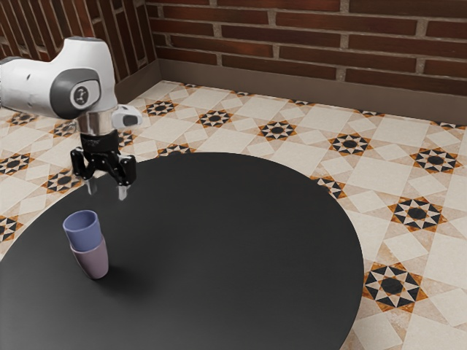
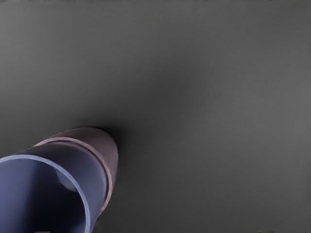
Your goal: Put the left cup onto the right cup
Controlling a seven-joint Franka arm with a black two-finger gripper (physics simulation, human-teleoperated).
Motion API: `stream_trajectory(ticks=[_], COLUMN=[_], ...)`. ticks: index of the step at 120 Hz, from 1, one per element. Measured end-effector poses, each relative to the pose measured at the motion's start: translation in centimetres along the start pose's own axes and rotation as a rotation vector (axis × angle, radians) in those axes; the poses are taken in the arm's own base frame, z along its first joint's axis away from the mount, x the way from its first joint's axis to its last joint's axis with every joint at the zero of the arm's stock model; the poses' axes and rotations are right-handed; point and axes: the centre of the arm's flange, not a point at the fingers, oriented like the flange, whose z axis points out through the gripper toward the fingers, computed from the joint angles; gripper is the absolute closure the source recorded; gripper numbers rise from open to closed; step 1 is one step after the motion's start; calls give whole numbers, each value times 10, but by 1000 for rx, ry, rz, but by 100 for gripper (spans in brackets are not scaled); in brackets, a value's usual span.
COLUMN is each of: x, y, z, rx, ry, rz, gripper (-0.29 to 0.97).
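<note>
The blue cup point(image 1: 81, 230) sits nested in the pink cup point(image 1: 93, 262) near the table's point(image 1: 241, 248) edge at the exterior view's left, and the gripper point(image 1: 106, 189) hangs spread and empty above, where a low sweep could topple the stack.

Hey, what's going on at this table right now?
A robot arm is working with two cups on a round black table. The blue cup sits nested inside the pink cup, near the table's edge at the exterior view's left. The arm's jaws stand open and empty, above the stacked cups and apart from them.
</note>
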Motion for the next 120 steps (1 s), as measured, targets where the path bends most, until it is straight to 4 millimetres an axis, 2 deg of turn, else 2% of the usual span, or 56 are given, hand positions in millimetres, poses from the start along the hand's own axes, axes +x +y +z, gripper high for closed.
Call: stream_trajectory(ticks=[40,70,85,120], x=[-5,-9,-9,-5], y=[47,70,75,72], z=[-45,-68,-72,-75], rx=[9,20,23,26], ry=[36,43,41,37], rz=[87,133,149,168], gripper=[2,1,0,0])
